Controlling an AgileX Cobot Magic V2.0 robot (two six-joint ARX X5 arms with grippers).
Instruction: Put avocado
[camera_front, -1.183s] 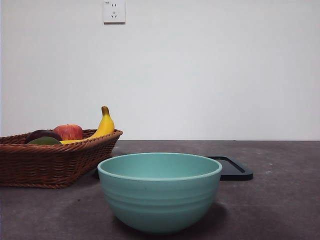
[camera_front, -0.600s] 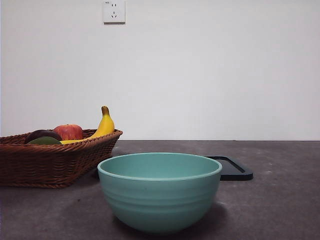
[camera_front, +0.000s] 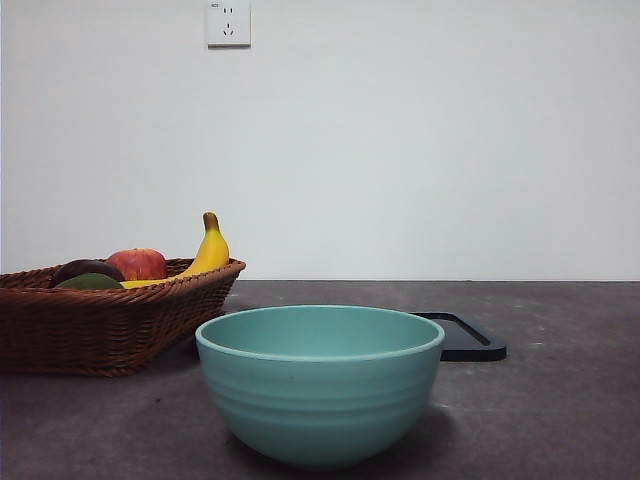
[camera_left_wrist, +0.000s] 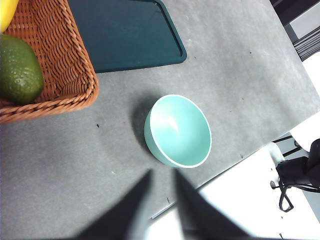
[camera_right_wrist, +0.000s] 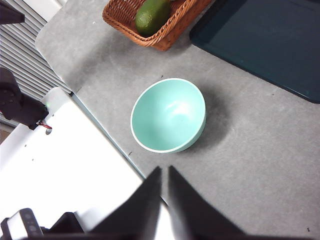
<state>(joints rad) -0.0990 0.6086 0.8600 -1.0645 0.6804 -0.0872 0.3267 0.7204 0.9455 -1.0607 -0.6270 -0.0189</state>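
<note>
The dark olive-green, pebbly oval avocado (camera_front: 90, 283) lies in the woven brown wicker basket (camera_front: 110, 325) at about nine o'clock on the grey bench (camera_front: 560, 400) in the front view, its top just showing above the rim. Beside it in the basket sit a dark purple-maroon round fruit (camera_front: 85, 268), a red apple (camera_front: 138, 263) and a yellow banana (camera_front: 208, 250) leaning on the rim. A turquoise ceramic bowl (camera_front: 320, 385) stands at six o'clock, apart from the basket, and behind it at three o'clock lies a flat dark rectangular tray (camera_front: 465, 338).

The left pincer (camera_left_wrist: 161, 186) hangs high above the bench near the bowl (camera_left_wrist: 178, 131), jaws slightly apart and holding nothing. The right pincer (camera_right_wrist: 164, 181) likewise hovers above the bowl (camera_right_wrist: 168, 115), jaws nearly together and gripping nothing. Both wrist views show the avocado (camera_left_wrist: 19, 70) (camera_right_wrist: 152, 16) resting in a corner of the basket (camera_left_wrist: 65, 65) (camera_right_wrist: 170, 30).
</note>
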